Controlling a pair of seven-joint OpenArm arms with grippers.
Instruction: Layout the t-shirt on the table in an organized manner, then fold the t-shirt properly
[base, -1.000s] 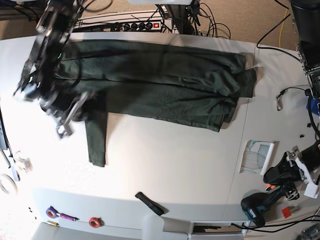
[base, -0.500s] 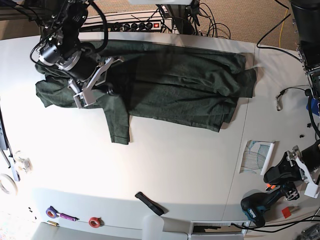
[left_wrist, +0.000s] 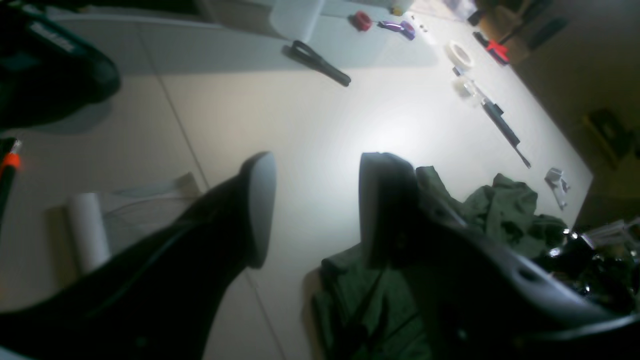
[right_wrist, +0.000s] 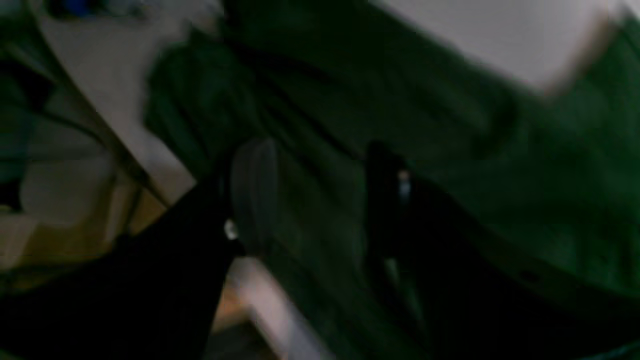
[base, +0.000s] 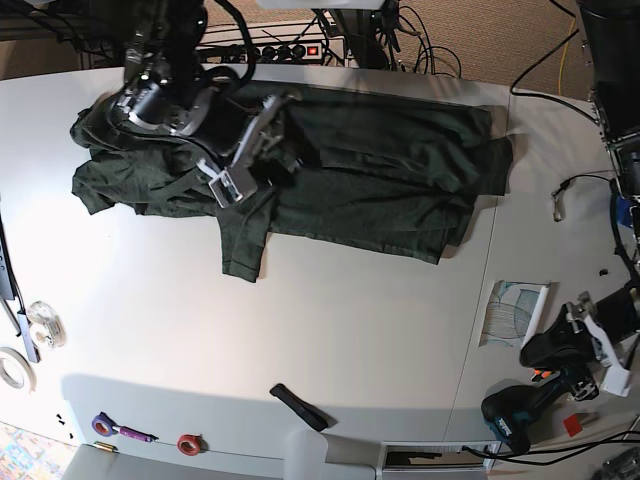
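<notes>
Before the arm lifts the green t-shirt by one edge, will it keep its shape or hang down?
Likely floppy: the t-shirt lies in soft wrinkles, bunched into a heap at one end. Lifted at one point, it would probably droop and drag the rest across the table. The cloth looks thin, so a push would likely crumple it, not slide it whole.

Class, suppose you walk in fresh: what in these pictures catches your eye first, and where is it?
The dark green cloth t-shirt sprawls across the far half of the white table, bunched at its left end in the base view. The right arm's dark tool hangs open over that fabric, while the left tool gapes above bare tabletop.
</notes>
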